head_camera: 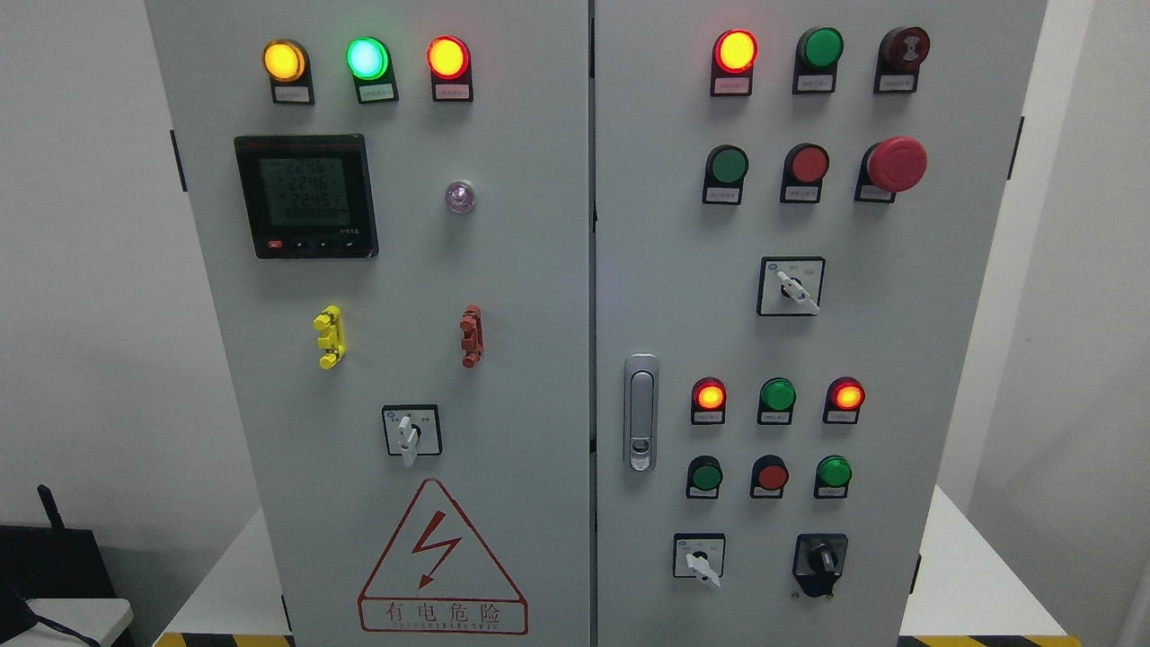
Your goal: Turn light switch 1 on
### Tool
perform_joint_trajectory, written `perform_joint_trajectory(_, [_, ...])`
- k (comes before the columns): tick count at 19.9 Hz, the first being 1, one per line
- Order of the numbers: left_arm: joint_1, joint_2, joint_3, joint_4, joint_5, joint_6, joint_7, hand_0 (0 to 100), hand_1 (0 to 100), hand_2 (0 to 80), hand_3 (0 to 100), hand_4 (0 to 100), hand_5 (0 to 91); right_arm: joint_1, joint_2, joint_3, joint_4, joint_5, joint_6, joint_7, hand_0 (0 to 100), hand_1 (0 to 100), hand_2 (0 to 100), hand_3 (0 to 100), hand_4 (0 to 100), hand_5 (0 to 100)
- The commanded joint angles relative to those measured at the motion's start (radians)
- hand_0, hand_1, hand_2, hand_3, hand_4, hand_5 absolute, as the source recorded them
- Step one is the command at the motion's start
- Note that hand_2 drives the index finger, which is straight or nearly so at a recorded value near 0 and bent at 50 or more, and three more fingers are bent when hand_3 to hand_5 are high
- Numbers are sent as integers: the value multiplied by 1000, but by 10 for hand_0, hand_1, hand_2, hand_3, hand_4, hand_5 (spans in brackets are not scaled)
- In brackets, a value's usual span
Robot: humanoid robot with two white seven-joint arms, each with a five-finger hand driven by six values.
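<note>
On the cabinet (539, 270) front, no hand in view, so finger state unknown, and with several look-alike selector switches (790, 286) the wrong one could get turned.

The gray control cabinet (539, 359) runs past the top and bottom edges, its feet unseen. Labels under the indicator lamps (367, 59) are too small to read, as are the lower digits on the meter display (304, 193). Left of the cabinet, a dark device (54, 562) is cut off at the edge.
</note>
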Motion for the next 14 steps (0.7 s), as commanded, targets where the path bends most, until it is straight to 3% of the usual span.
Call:
perform_joint_trajectory(1, [-37, 30, 45, -388, 6, -15, -45, 461, 0, 229, 345, 465, 193, 0, 0, 0, 0, -17, 1, -1, 120, 389, 0, 0, 0, 0])
perform_joint_trajectory(6, [-103, 30, -10, -457, 8, -14, -48, 341, 73, 270, 399, 501, 240, 0, 0, 0, 0, -18, 1, -1, 120, 389, 0, 0, 0, 0])
perform_joint_trajectory(14, [-186, 41, -117, -494, 9, -43, -37, 260, 125, 308, 473, 562, 329, 0, 0, 0, 0, -18, 1, -1, 120, 389, 0, 0, 0, 0])
